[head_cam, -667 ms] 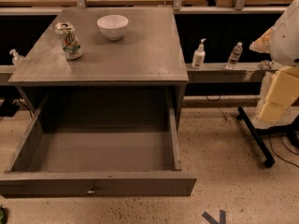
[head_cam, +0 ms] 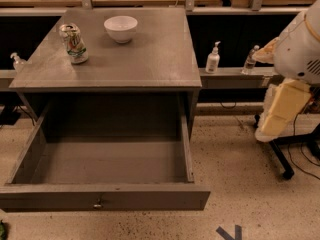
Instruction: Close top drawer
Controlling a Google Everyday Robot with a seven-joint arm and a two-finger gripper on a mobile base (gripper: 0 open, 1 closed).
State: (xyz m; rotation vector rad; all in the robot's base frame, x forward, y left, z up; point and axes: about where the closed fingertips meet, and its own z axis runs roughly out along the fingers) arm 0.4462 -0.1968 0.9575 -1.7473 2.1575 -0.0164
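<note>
Gripper off to the right, drawer wide open.

The gripper (head_cam: 272, 119) hangs at the right side, well apart from the cabinet (head_cam: 150, 59); it is open. The top drawer (head_cam: 150, 198) stands pulled fully out, empty, its one knob (head_cam: 98, 203) facing front, so closing it likely means pushing on that front. On top sit one can (head_cam: 74, 44) and one bowl (head_cam: 120, 28). Three bottles (head_cam: 213, 58) stand on the ledge behind.

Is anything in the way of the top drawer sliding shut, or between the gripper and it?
Nothing visible. The top drawer is pulled out with nothing inside. The can and bowl stand on the tabletop above. The gripper hangs off to the right, only floor between.
</note>
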